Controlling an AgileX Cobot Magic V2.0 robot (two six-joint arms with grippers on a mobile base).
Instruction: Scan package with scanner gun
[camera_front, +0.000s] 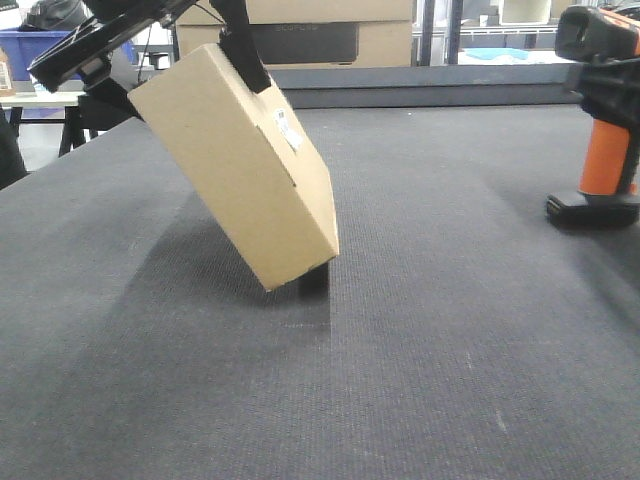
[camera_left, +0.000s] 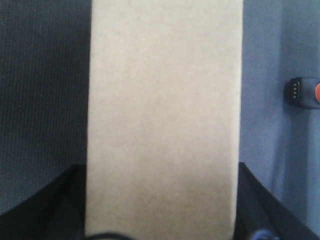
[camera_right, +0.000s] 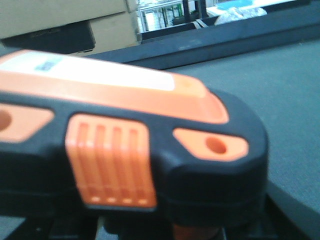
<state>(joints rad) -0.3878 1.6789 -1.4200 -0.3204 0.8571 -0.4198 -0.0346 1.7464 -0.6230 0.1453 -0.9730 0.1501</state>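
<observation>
Clamping the left end effector (camera_front: 180, 75) across the upper end of the package (camera_front: 235, 170), pinching the cardboard between two black fingers (camera_front: 250, 55) and filling the left wrist view with one plain tan face. Holding the package steeply tilted rather than flat, keeping the top end raised and the lowest corner down at the bench (camera_front: 400, 380), either touching it or hanging just above; not being able to tell which from the shadow there. Probably tilting it this way for turning the white label (camera_front: 288, 130) on the right-facing side out and upward, giving a reader on that side a clear line to it. Leaving bare bench between package and scanner gun (camera_front: 605, 150), keeping the two well apart. Standing the scanner gun upright on its black base at the far right, with the orange handle vertical. Looking sideways at very close range on the orange and black head in the right wrist view, suggesting a grasp on or about the scanner gun; not seeing the right end effector itself, so not being able to tell whether spread or pinching. Judging the scan as not yet done, needing the head aimed at the label.
</observation>
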